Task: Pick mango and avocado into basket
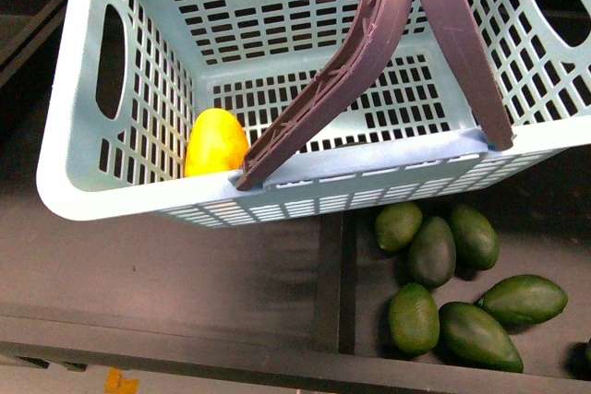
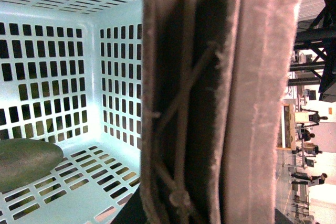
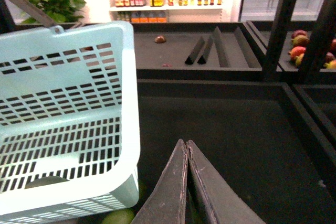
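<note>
The mango (image 1: 215, 142) lies inside the basket (image 1: 305, 177), on the slotted floor in the near left corner, touching the front wall. It is smooth, bright yellow-orange and oval, without visible marks. In the left wrist view a dull oval shape (image 2: 26, 162) rests on the basket floor near a corner; its colour reads poorly there, so what it is cannot be told.

The basket is pale turquoise with slotted walls and floor. Its two brown handles (image 1: 369, 53) cross above the interior and join the front rim.

At least six avocados (image 1: 432, 251) lie outside the basket, in a dark tray compartment (image 1: 369, 292) below its front right corner. They are dark green, smooth and egg-shaped, grouped closely, several touching.

The left wrist view is filled by a brown handle (image 2: 220, 98) seen at very close range. The left pincer is not visible, so its state cannot be told.

The right pincer (image 3: 186, 148) has its two dark fingers pressed together with nothing between them. It sits beside the basket's outer wall, over the dark worktop (image 3: 231, 129). A pale green fruit (image 3: 119, 216) shows beneath the basket's edge.
</note>
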`<act>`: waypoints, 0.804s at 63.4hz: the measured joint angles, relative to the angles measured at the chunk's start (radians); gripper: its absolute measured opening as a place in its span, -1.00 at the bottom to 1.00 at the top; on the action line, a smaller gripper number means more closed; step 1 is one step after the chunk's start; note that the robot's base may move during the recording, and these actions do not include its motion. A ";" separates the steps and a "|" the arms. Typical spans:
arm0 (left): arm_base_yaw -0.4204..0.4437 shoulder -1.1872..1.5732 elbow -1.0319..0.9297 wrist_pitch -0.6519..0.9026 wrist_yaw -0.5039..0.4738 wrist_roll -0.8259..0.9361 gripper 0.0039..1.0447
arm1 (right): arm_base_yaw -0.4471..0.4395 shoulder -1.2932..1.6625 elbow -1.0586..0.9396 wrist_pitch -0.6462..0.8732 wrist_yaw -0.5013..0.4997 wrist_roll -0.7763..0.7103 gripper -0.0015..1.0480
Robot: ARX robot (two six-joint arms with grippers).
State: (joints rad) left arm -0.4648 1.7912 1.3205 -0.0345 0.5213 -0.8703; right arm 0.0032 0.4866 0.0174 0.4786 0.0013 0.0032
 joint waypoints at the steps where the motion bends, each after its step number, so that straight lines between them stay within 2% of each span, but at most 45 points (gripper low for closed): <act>1: 0.000 0.000 0.000 0.000 0.001 0.000 -0.74 | 0.000 -0.006 0.000 -0.006 0.000 0.000 -0.96; 51: 0.000 0.000 0.000 0.000 0.001 0.001 -0.74 | -0.002 -0.301 0.000 -0.294 -0.001 0.000 -0.96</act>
State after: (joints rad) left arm -0.4644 1.7912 1.3205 -0.0345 0.5220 -0.8696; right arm 0.0017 0.1852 0.0174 0.1848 0.0002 0.0029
